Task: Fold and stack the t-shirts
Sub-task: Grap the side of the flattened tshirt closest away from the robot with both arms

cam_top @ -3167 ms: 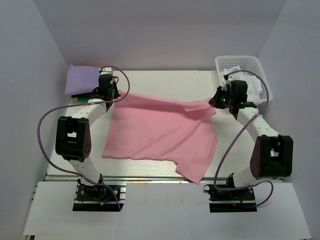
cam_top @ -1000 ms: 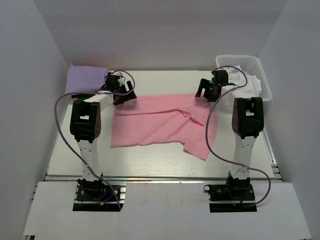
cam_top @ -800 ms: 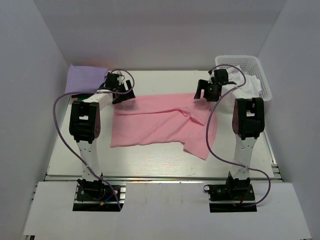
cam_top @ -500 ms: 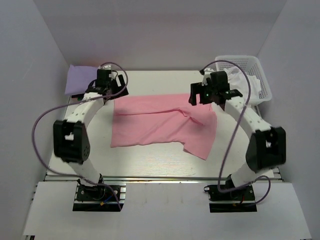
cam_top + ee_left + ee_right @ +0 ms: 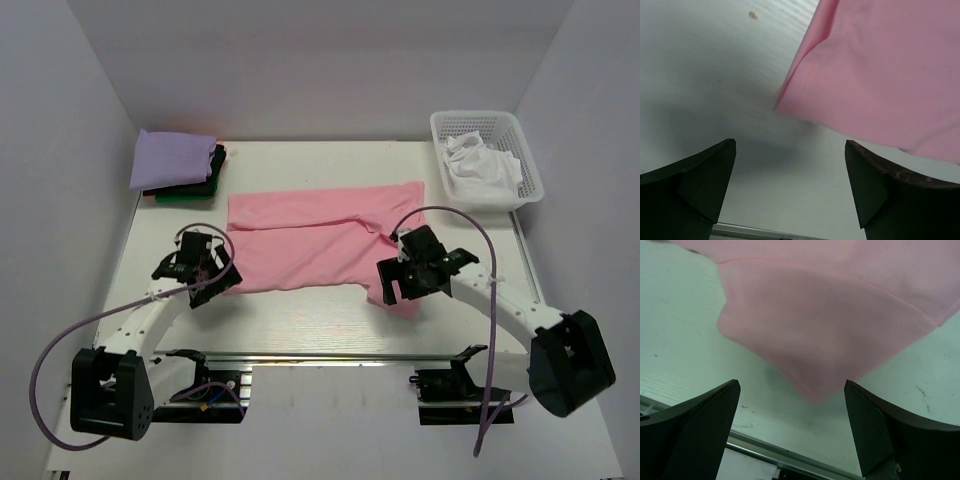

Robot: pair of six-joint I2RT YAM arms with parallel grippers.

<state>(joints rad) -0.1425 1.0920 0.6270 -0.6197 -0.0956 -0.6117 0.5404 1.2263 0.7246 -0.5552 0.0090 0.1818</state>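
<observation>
A pink t-shirt (image 5: pixel 320 235) lies spread flat on the middle of the table. My left gripper (image 5: pixel 208 273) hovers open at its near left corner, with only bare table between the fingertips; that pink corner (image 5: pixel 880 70) shows ahead of my left gripper (image 5: pixel 790 172). My right gripper (image 5: pixel 405 283) is open over the near right sleeve tip. The pink tip (image 5: pixel 825 335) ends just ahead of my right gripper (image 5: pixel 792 412), untouched. A folded lavender t-shirt (image 5: pixel 172 158) tops a pile at the far left, with black (image 5: pixel 216 160) and green (image 5: pixel 180 196) edges beneath.
A white lattice basket (image 5: pixel 478 115) holding white cloth (image 5: pixel 482 168) stands at the far right. The metal rail of the table's near edge (image 5: pixel 320 355) runs just behind both grippers and shows in the right wrist view as the rail (image 5: pixel 790 457).
Both arms have swung back from the shirt's far corners to its near corners. The pink shirt, held stretched three seconds ago, has lain still over the last second.
</observation>
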